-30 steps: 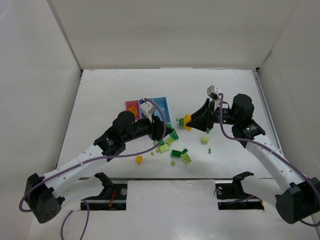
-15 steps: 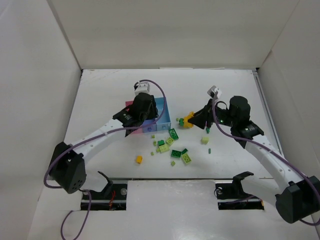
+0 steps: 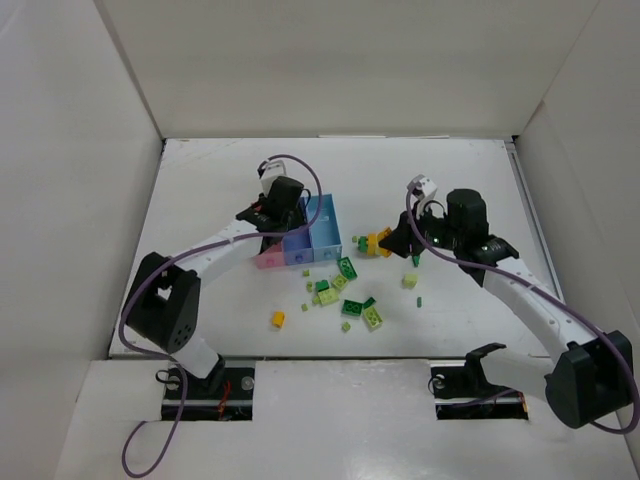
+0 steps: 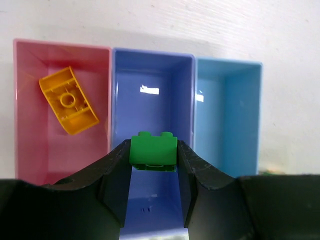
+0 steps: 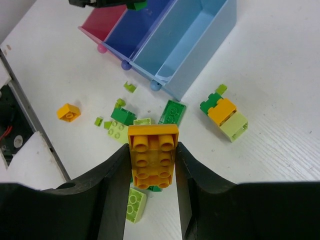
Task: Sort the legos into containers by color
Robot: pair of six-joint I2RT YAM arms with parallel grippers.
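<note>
White table [image 3: 200, 180] and plain white walls [image 3: 330, 60] enclose both arms. Over the row of containers, the left pincer [image 4: 153, 161] is narrowed onto a dark green brick [image 4: 153, 150], which is clamped between both fingers. Directly beneath that held brick is the periwinkle bin [image 4: 152, 90], the middle of three joined bins. In the left wrist view, the pink bin [image 4: 30, 150] lies off the pincer's left finger with one orange piece [image 4: 68, 100] in it, and the light blue bin [image 4: 225, 125] lies off its right finger.

The right pincer [image 5: 152, 170] is closed narrowly on an orange-yellow brick [image 5: 152, 152], studs toward the camera, above the table. Under and just beyond its fingertips lie loose legos: a dark green plate [image 5: 172, 112], a lime brick [image 5: 133, 204], a small orange cube [image 5: 68, 112] and a stacked green, orange and lime cluster [image 5: 225, 114].
</note>
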